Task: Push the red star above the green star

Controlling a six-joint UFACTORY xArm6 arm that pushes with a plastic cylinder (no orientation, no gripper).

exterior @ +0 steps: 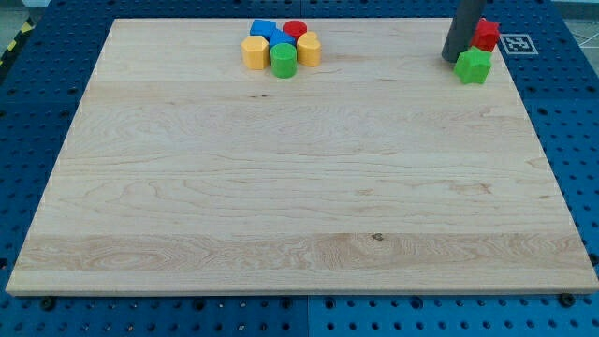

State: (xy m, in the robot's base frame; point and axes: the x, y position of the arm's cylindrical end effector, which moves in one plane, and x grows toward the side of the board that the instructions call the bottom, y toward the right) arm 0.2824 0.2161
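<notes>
Blue perforated metal (37, 112) is surrounding a pale wooden table (299, 178) on all sides, its grid of small holes showing at every edge. At 10 o'clock, in the view's far corner, a strip of yellow-and-black hazard tape (14, 42) is running diagonally. At 2 o'clock, just off the wood, a small white tag with a black square pattern (514, 43) is lying on the metal; no readable writing is showing anywhere.

At 2 o'clock on the table, the red star (486, 35) is sitting directly on the view's top side of the green star (474, 65), the two touching. My tip (453, 60) is resting just beside both stars on the view's left, the dark rod rising out of the view's top. No fingers are fitted, so there is no opening or grip to tell.

At 12 o'clock, well apart from the stars, a tight cluster is sitting together: a blue block (263, 29), a red cylinder (296, 30), a second blue block (282, 39), a yellow hexagonal block (254, 51), a green cylinder (284, 59) and another yellow block (309, 49).
</notes>
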